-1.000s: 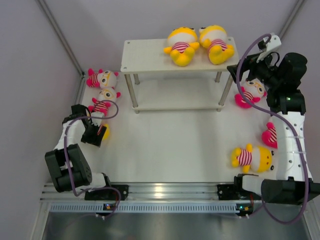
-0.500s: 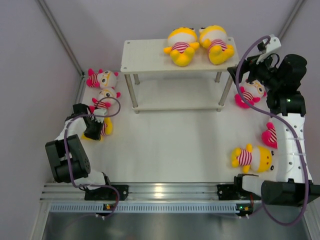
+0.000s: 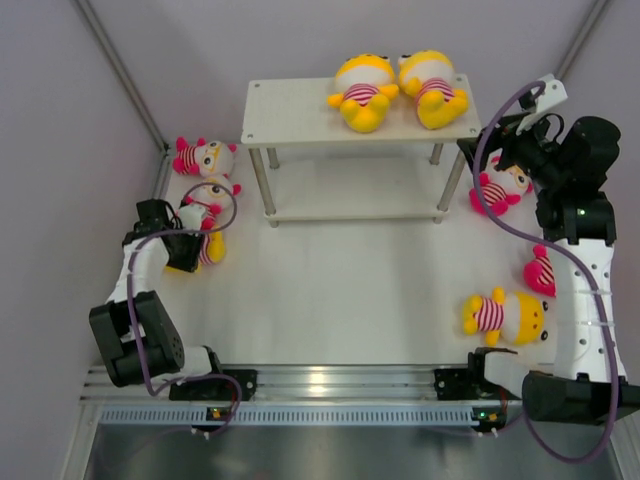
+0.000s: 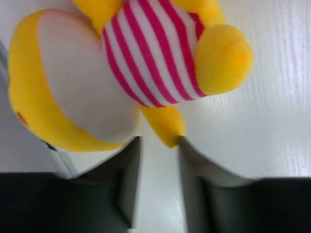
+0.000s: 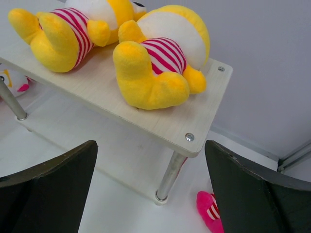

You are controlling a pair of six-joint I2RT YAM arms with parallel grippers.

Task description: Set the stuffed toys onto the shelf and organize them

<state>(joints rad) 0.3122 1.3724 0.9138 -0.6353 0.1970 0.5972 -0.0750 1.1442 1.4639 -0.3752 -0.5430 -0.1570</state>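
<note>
The shelf (image 3: 300,115) stands at the back middle with two yellow dolls (image 3: 362,92) (image 3: 432,85) lying on the right half of its top board. My left gripper (image 3: 190,250) is low at the left wall, its jaws a little apart. A third yellow doll (image 4: 146,53) lies just ahead of the left gripper (image 4: 156,141), one yellow limb reaching between the fingertips. My right gripper (image 3: 490,150) is wide open and empty by the shelf's right end (image 5: 170,121), above a pink doll (image 3: 498,187). In the right wrist view the right gripper (image 5: 149,145) faces both shelf dolls (image 5: 155,63).
Two pink dolls (image 3: 205,157) (image 3: 208,195) lie by the left wall behind my left gripper. A yellow doll (image 3: 505,315) and a pink doll (image 3: 540,270) lie at the right, near my right arm. The shelf's lower board (image 3: 350,190) holds nothing.
My left gripper has moved back along the left wall, toward the yellow doll there. My right gripper has drifted slightly toward the front and away from the shelf corner.
</note>
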